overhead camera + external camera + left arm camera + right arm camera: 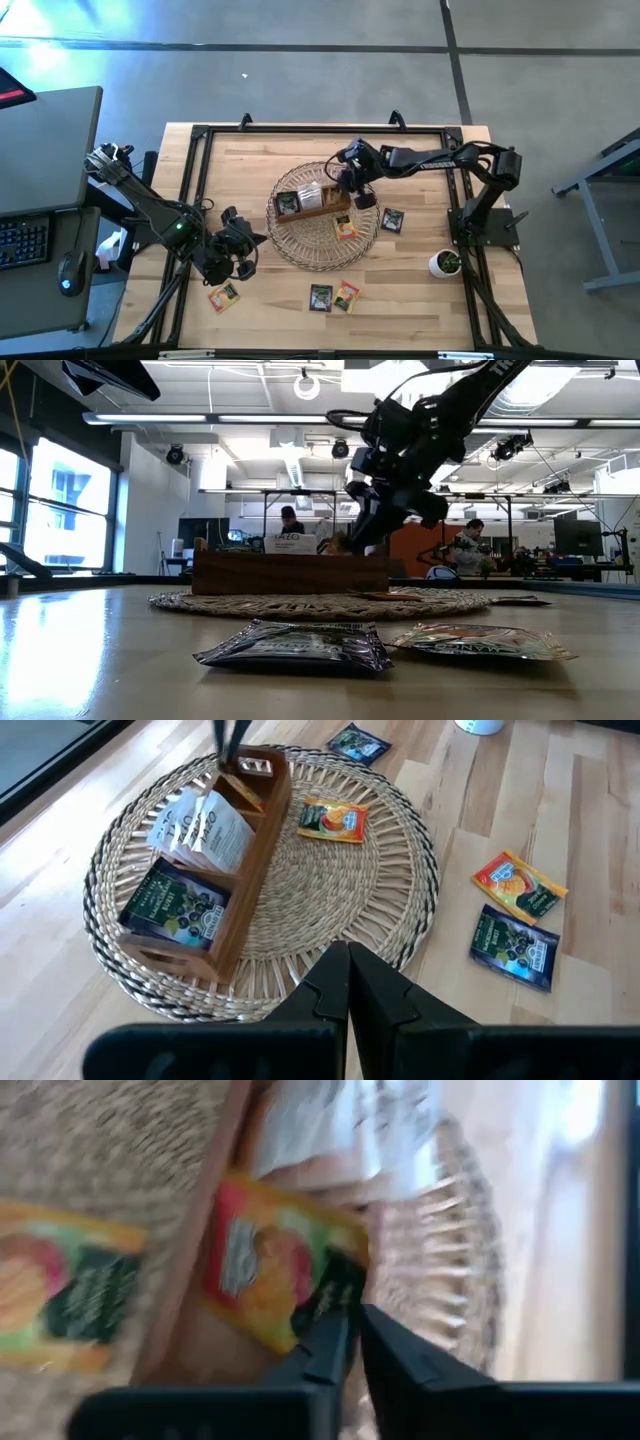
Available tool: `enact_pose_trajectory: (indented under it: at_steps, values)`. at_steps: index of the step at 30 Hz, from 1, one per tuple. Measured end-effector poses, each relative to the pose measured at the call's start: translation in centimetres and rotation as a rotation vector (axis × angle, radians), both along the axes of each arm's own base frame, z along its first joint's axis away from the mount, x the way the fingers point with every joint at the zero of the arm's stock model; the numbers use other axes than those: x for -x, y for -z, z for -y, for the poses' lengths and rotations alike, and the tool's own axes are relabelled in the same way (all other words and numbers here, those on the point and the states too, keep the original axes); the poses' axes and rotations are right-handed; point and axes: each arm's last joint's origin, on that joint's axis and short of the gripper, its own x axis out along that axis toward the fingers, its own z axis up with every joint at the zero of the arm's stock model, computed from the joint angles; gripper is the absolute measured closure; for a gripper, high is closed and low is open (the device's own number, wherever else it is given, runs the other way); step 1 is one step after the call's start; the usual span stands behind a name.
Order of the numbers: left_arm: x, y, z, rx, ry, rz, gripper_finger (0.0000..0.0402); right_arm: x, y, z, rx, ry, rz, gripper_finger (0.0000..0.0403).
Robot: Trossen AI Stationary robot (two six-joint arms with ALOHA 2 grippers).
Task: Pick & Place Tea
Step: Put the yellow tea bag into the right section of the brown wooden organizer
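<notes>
A brown wooden tray [318, 205] stands on a round wicker mat [322, 245]. It holds a black sachet [175, 905] and white sachets [200, 830]. My right gripper [356, 190] reaches down into the tray's right end, shut on an orange-yellow sachet [262, 1270]. Another orange sachet [345, 228] lies on the mat. Loose sachets lie flat on the table: a black one [392, 220], an orange one [224, 296], and a black [320, 297] and orange [346, 296] pair. My left gripper [348, 965] is shut, above the mat's near-left edge, touching nothing. My right gripper [352, 1305] pinches the orange-yellow sachet between its two fingers by one corner [340, 1265]. The fingers come from above, slanting down from the table's right. The rest of the sachet sits in the tray's end compartment, next to the white sachets [330, 1120].
A small white pot with a plant [446, 263] stands near the right arm's base. A black frame [300, 130] borders the table. Bare wood lies left of the mat and along the near edge. People show in the room behind in the low view.
</notes>
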Motion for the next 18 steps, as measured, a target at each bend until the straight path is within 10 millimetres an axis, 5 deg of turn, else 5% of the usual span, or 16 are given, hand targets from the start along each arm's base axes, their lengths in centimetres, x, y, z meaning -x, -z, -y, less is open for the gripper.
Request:
enact_pose_trajectory:
  at_steps: [10,18]
  values:
    - [0.0,0.0,0.0,0.000,0.000,0.000,0.0401,0.1,-0.3,-0.8,0.021,0.027,-0.033,0.0398]
    - [0.0,0.0,0.0,0.000,0.001,-0.001,0.0401,1.1,-3.8,-2.2,0.090,0.022,0.039,0.0400]
